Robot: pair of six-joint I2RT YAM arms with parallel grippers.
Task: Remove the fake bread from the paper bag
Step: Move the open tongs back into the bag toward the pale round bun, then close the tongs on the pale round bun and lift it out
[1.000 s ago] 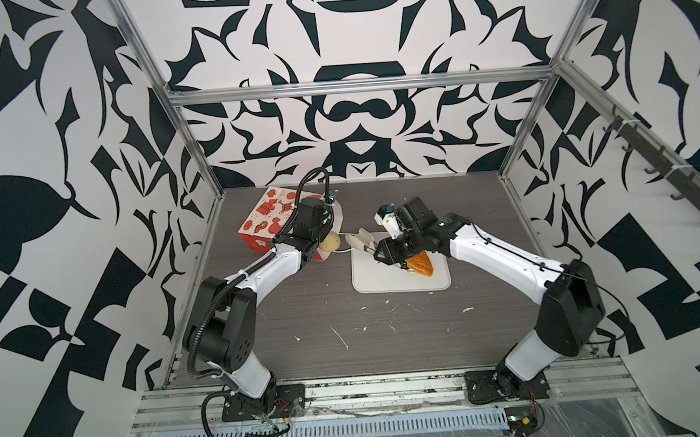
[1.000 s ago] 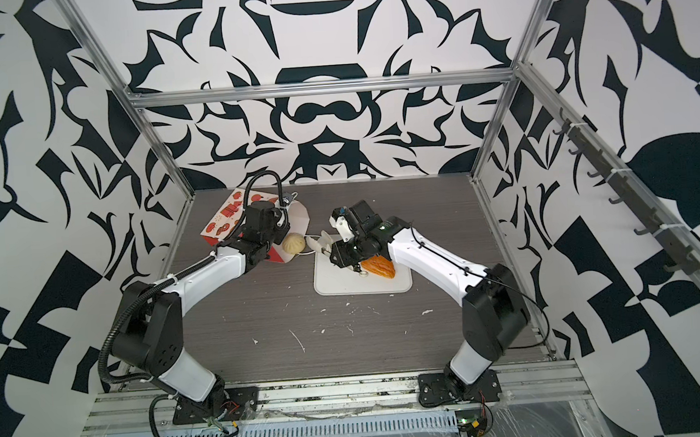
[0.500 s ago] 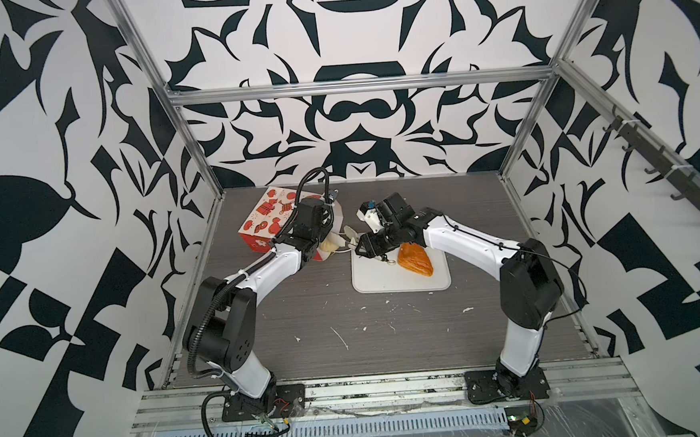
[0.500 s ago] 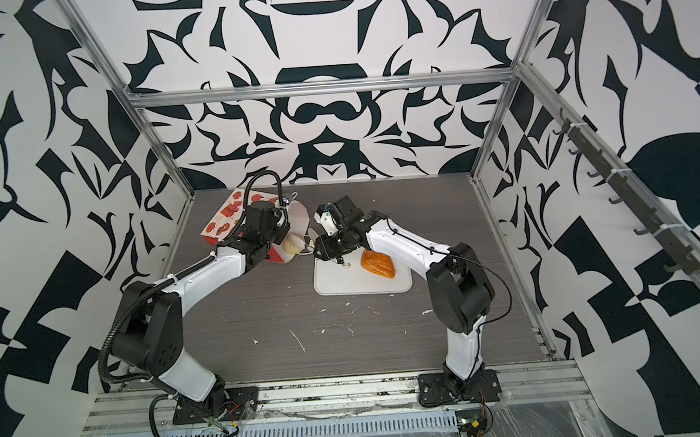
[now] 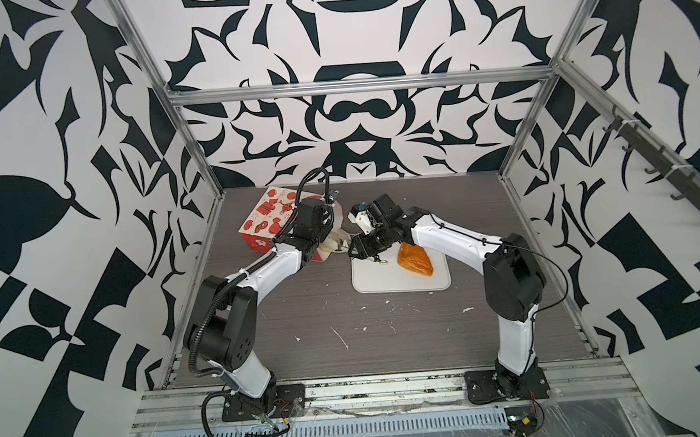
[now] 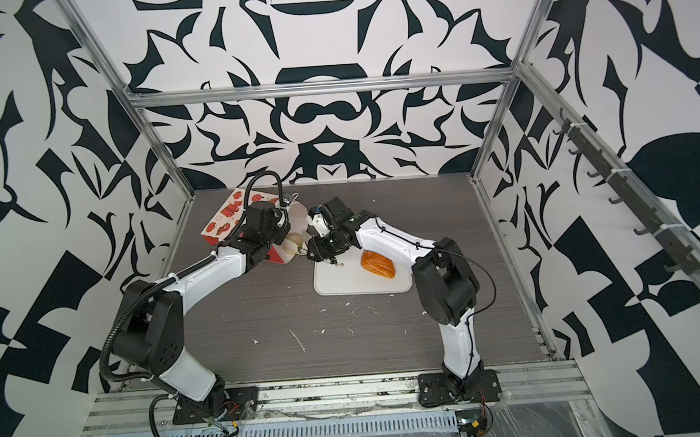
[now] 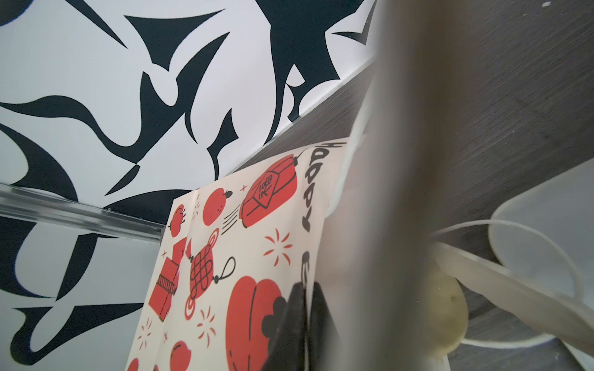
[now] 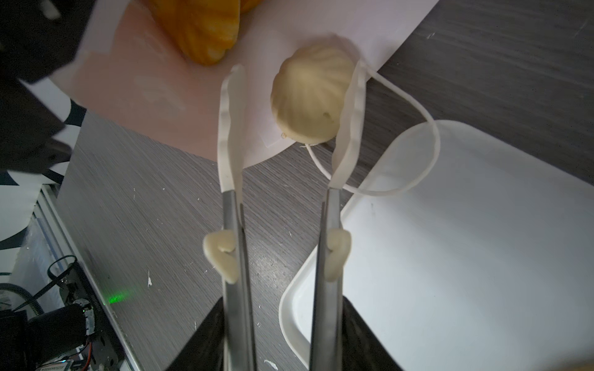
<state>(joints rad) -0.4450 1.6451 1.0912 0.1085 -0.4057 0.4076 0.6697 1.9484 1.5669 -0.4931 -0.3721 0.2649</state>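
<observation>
The paper bag (image 5: pixel 271 216) lies on its side at the back left, with its mouth facing the tray. My left gripper (image 7: pixel 305 321) is shut on the bag's wall (image 7: pixel 244 257) at the mouth. A small pale bun (image 8: pixel 310 93) sits in the mouth on the bag's white inside (image 8: pixel 144 96). My right gripper (image 8: pixel 297 72) is open around the bun, with one finger (image 8: pixel 353 96) against it and the other a little apart. An orange pastry (image 8: pixel 205 29) lies deeper inside. A yellow-orange flaky piece (image 5: pixel 415 259) rests on the tray. In a top view the right gripper (image 6: pixel 309 247) meets the bun (image 6: pixel 293 243).
The flat white tray (image 5: pixel 385 282) lies right beside the bag mouth, under my right wrist. A white cord handle (image 8: pixel 418 135) loops from the bag over the tray's corner. White crumbs dot the dark table towards the front. The cage's left wall stands close behind the bag.
My right gripper has left the flaky piece on the tray, moved left to the bag mouth and opened wider around the bun. The left arm and bag have not moved.
</observation>
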